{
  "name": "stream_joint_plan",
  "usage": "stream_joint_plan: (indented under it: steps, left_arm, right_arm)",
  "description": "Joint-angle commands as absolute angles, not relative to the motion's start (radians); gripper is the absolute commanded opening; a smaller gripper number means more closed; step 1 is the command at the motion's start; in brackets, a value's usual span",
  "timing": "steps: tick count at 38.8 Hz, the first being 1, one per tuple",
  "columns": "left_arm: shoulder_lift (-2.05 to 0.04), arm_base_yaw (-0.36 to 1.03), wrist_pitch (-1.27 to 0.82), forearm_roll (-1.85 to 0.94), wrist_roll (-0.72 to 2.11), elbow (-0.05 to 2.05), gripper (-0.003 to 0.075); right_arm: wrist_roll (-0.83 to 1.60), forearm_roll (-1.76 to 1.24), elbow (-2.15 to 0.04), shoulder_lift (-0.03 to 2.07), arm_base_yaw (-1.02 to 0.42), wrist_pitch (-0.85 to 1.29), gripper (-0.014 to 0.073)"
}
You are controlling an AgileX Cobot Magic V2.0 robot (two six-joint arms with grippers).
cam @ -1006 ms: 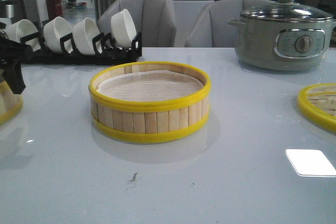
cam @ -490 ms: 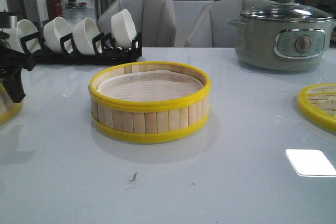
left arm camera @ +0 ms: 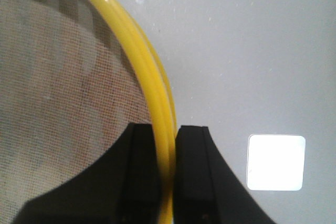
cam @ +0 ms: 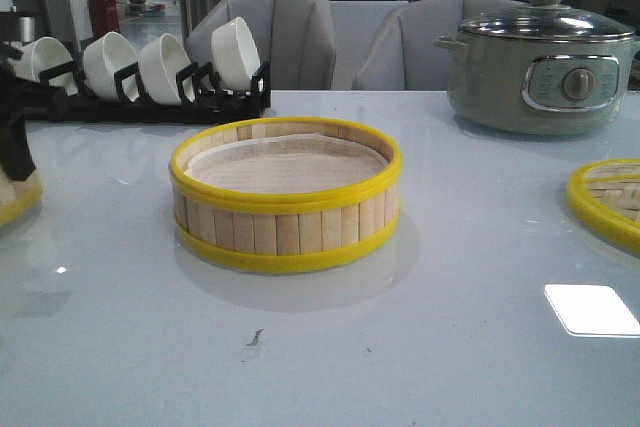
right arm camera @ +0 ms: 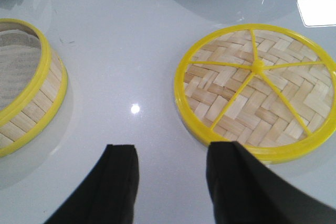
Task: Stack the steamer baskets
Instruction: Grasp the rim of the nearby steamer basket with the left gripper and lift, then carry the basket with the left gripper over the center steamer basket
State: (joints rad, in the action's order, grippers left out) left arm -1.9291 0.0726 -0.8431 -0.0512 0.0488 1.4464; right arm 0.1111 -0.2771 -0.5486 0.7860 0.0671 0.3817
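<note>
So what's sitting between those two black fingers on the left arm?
The yellow rim of a steamer basket: in the left wrist view the left gripper straddles it, one finger inside, the other outside.

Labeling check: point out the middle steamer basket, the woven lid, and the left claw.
middle steamer basket (cam: 285,227), front view, near slat wall
woven lid (right arm camera: 255,66), right wrist view, centre hub
left claw (left arm camera: 167,174), left wrist view, between fingertips, astride a basket rim

Glossy grey table (cam: 420,347) w/ steamer baskets (cam: 285,195), woven lid (right arm camera: 256,88), pot (cam: 540,62), bowl rack (cam: 150,97).
</note>
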Motion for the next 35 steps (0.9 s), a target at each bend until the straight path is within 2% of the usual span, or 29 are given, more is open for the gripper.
stream_joint_plan:
  steps: [1,13,26,35]
  left_arm:
    - [-1.853,0.098,-0.867,-0.052,0.045,1.576,0.0088]
    - [-1.845,0.269,-0.998,-0.077,0.045,1.858,0.0088]
    - [-1.881,0.575,-0.994,-0.119,0.064,1.889,0.0088]
    - [-1.958,0.692,-0.979,-0.113,0.064,1.889,0.0088]
  right_arm:
    - [0.118,-0.280,-0.584,0.785,0.068,0.300,0.0422]
    - [0.118,-0.280,-0.584,0.785,0.068,0.298,0.0422]
    - [0.118,-0.280,-0.584,0.785,0.068,0.296,0.0422]
    - [0.118,-0.280,-0.584,0.785,0.068,0.296,0.0422]
